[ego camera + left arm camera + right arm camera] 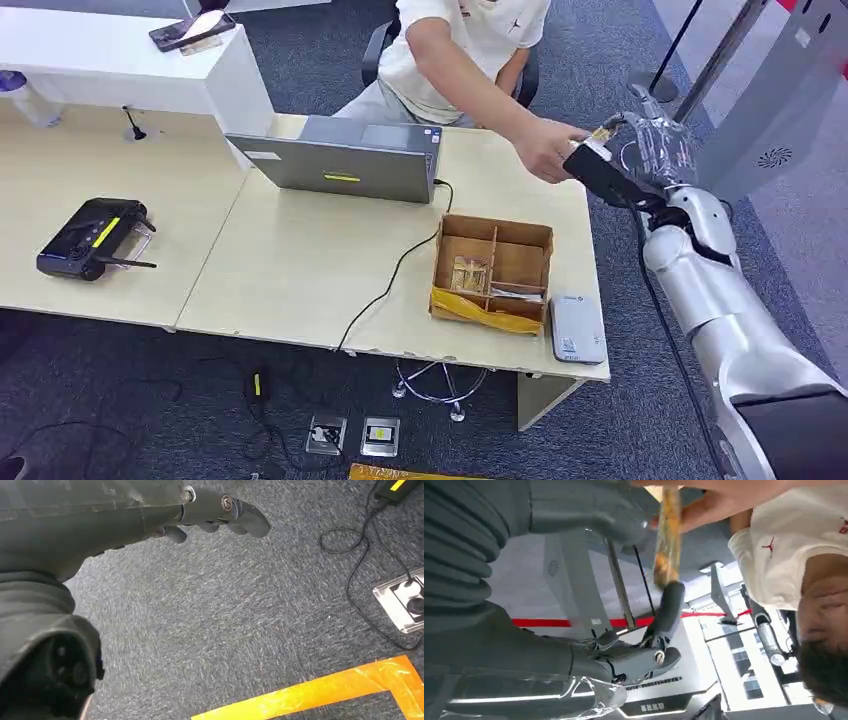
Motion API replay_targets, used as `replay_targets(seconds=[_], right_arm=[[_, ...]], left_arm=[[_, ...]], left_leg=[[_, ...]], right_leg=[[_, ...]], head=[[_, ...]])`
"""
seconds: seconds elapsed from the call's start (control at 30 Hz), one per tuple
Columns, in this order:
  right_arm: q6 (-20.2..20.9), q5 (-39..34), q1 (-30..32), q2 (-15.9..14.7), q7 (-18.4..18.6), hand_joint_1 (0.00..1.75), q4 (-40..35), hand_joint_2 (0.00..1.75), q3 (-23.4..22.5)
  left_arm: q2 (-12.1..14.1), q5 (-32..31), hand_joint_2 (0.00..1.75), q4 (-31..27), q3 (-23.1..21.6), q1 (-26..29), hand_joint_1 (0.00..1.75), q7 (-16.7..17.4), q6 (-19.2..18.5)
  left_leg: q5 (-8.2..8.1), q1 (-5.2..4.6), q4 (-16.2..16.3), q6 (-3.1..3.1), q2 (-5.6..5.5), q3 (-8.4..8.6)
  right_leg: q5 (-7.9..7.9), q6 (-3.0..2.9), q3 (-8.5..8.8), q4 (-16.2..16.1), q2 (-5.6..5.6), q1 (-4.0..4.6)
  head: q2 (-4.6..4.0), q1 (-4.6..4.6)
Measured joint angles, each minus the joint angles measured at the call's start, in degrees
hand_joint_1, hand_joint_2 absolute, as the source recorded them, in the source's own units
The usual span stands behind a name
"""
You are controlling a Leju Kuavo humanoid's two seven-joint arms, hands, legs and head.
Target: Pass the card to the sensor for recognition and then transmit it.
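1. Thin yellow-tan card (667, 540), seen edge-on, sits beyond the table's 3 o'clock end, pinched between thumb and a dark fingertip of the right hand (640, 160).
2. A person's hand (545, 150) touches the card too: handover under way. Judgement: hold steady and level; loosen only once the person grips firmly.
3. Left hand (215, 515) hangs over carpet, fingers loosely extended, empty.

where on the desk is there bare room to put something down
Bare tabletop lies between the laptop, the black controller and the wooden box, crossed by one black cable. The right end is crowded: box, white card reader, the person's hand meeting the right hand.
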Motion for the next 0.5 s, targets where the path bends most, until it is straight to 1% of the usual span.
replay_targets(seconds=[0.3,0.37,0.43,0.5], right_arm=[[-1.79,0.48,0.07,-0.11,-0.04,0.00,1.53,1.75,0.00],[-2.45,0.35,0.08,-0.13,-0.59,0.00,1.70,1.75,0.00],[-2.67,-0.99,0.08,-0.13,-1.97,0.00,1.70,1.75,-0.02],[-1.62,-2.92,0.08,-0.13,-3.21,0.00,1.68,1.75,-0.02]], left_arm=[[0.00,-0.15,0.00,0.00,-0.07,0.00,0.00,-0.04,0.00],[0.00,-0.07,0.00,0.00,-0.07,0.00,0.00,-0.04,0.00],[0.00,0.24,0.00,0.00,-0.07,0.01,0.00,-0.04,0.02],[0.00,0.72,0.00,0.00,-0.07,0.01,0.00,-0.04,0.04]], left_leg=[[0.00,0.00,0.00,0.00,0.00,0.01],[0.00,0.00,0.00,0.00,0.00,0.01],[0.00,0.00,0.00,0.00,0.00,0.01],[0.00,0.00,0.00,0.00,0.00,0.00]], right_leg=[[0.00,0.00,0.01,0.00,0.00,0.00],[0.00,0.00,0.00,0.00,0.01,0.00],[0.00,0.00,0.01,0.00,0.01,0.00],[0.00,0.00,0.01,0.00,0.00,0.00]], head=[[0.00,0.00],[0.00,0.00],[0.00,0.00],[0.00,0.00]])
